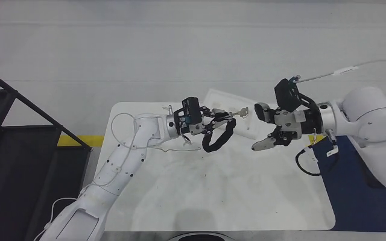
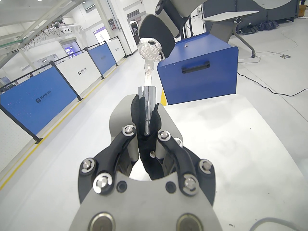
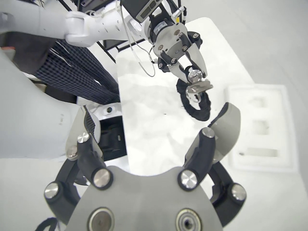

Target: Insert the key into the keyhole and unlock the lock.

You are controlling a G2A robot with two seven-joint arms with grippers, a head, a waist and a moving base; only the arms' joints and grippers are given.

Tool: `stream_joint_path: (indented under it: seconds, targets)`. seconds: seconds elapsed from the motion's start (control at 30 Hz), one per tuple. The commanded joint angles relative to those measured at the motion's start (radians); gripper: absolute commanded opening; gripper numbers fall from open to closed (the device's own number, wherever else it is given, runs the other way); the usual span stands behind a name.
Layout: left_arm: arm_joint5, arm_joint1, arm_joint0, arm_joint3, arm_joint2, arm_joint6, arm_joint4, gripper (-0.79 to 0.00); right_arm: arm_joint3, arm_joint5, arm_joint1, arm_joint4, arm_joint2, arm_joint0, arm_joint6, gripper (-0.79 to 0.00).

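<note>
Rotation is being judged the step in hand: the key [image 2: 150, 51] is sitting in the keyhole of the lock [image 2: 147, 102]; its head should be pinched flat across both faces and turned about the shaft — no side load. Lock is being clamped by the left gripper [image 2: 145, 112] above the table [image 1: 181, 193]; right gripper [image 1: 261, 128] is being held wide — one pad just beside the key's head, not closed on it.

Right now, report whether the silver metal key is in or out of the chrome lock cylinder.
In. The silver key has its blade sunk into the chrome lock cylinder; head and upper blade stick out.
</note>
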Motion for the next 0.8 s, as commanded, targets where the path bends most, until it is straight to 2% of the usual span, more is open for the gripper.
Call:
stream_joint_path:
  seconds: [0.0,0.17,0.37,0.63,0.77]
  targets:
    - [-0.003,0.000,0.000,0.001,0.000,-0.016,-0.015,-0.785,0.003,-0.055,0.001,-0.090,-0.024,0.012,-0.055,0.000]
    - [-0.006,-0.001,0.000,-0.001,-0.003,-0.050,-0.043,-0.785,0.013,-0.184,0.005,-0.319,-0.084,0.089,-0.184,0.000]
    - [0.005,0.001,0.011,0.006,-0.015,-0.074,-0.078,-0.785,0.022,-0.284,0.001,-0.545,-0.121,0.152,-0.284,0.000]
    - [0.037,-0.007,0.025,0.015,0.005,-0.098,-0.126,-0.785,-0.006,-0.294,-0.022,-0.737,-0.171,0.191,-0.382,0.000]
    - [0.052,-0.014,0.024,0.026,0.023,-0.090,-0.145,-0.785,0.002,-0.294,-0.029,-0.773,-0.197,0.191,-0.426,0.000]
